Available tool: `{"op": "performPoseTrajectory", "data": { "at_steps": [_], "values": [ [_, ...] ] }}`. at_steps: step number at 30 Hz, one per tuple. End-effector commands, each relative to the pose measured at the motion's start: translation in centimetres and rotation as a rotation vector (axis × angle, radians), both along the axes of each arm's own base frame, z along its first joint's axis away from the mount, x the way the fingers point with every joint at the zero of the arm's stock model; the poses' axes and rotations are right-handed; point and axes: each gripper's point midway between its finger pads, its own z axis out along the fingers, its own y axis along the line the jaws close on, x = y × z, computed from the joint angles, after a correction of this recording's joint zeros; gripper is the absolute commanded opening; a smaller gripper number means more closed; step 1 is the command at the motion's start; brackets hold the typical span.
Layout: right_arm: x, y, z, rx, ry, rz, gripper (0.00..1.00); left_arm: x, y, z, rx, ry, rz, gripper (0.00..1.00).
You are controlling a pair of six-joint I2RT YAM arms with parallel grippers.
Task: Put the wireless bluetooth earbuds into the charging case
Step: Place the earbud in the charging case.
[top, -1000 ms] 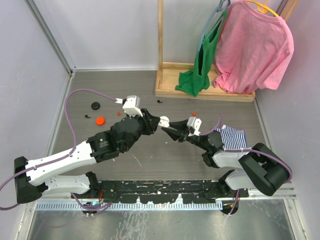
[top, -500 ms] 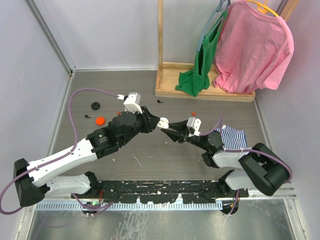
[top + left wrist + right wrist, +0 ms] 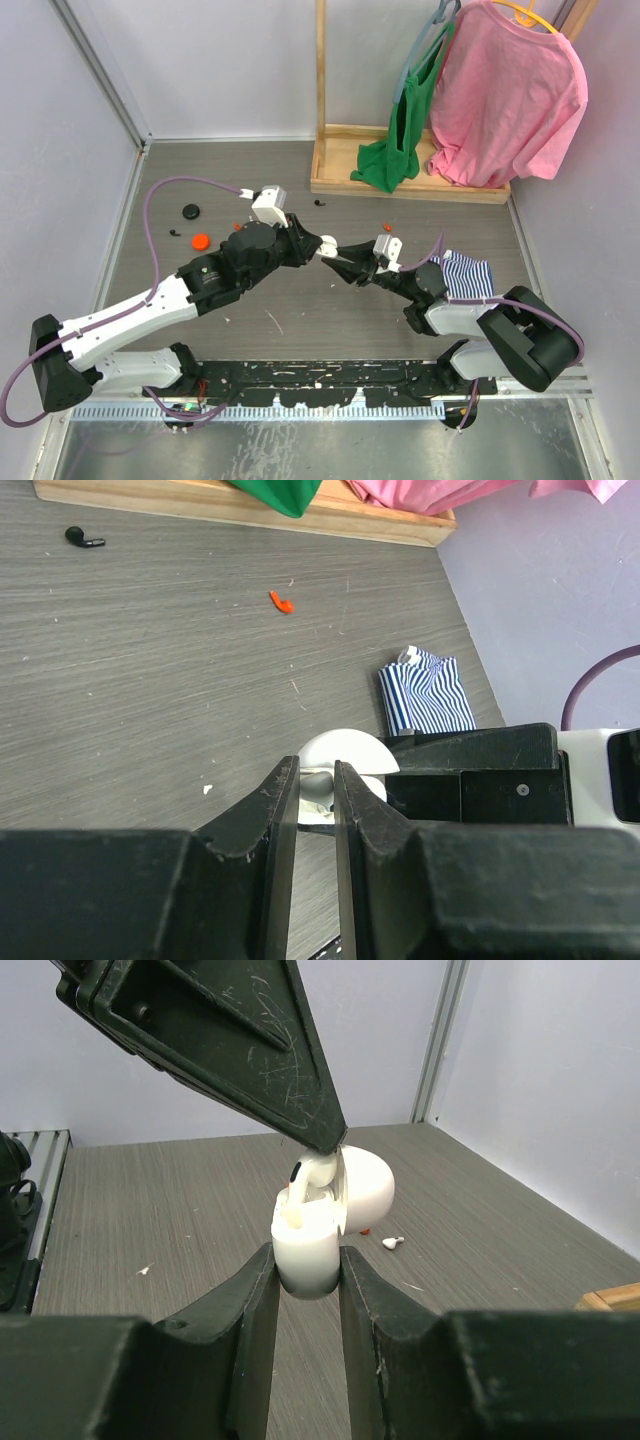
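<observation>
Holding the white case [image 3: 308, 1242] by its sides with its lid [image 3: 366, 1188] open, the right gripper [image 3: 305, 1263] is up above the middle of the table [image 3: 150, 690]. The left gripper [image 3: 313, 770] is squeezed almost closed on a white earbud [image 3: 306, 1178], which stands in the case with its top poking out. A red earbud [image 3: 282, 602] and a black earbud [image 3: 82, 537] lie on the table toward the far edge.
</observation>
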Motion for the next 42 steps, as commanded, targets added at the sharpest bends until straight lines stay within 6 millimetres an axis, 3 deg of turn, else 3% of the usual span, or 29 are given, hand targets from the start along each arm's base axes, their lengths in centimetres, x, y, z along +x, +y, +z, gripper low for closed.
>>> {"op": "performPoseTrajectory", "data": {
  "at_steps": [1, 21, 28, 34, 42],
  "values": [
    [-0.7, -0.3, 3.0, 0.075, -0.103, 0.004, 0.09, -0.3, -0.6, 1.0, -0.051, 0.000, -0.029, 0.21],
    [-0.3, -0.7, 3.1, 0.083, -0.101, -0.031, 0.08, -0.2, 0.5, -1.9, 0.010, 0.094, 0.048, 0.25],
    [-0.2, -0.8, 3.0, 0.082, -0.098, -0.038, 0.08, -0.3, 0.9, -0.9, -0.006, 0.067, 0.044, 0.30],
    [0.1, -1.1, 2.6, 0.079, -0.091, -0.060, 0.09, 0.1, 2.6, -0.5, 0.026, 0.031, 0.099, 0.38],
    [0.3, -2.0, 1.6, 0.073, -0.069, -0.114, 0.08, 1.7, 6.7, -1.6, 0.182, 0.004, 0.254, 0.45]
  ]
}}
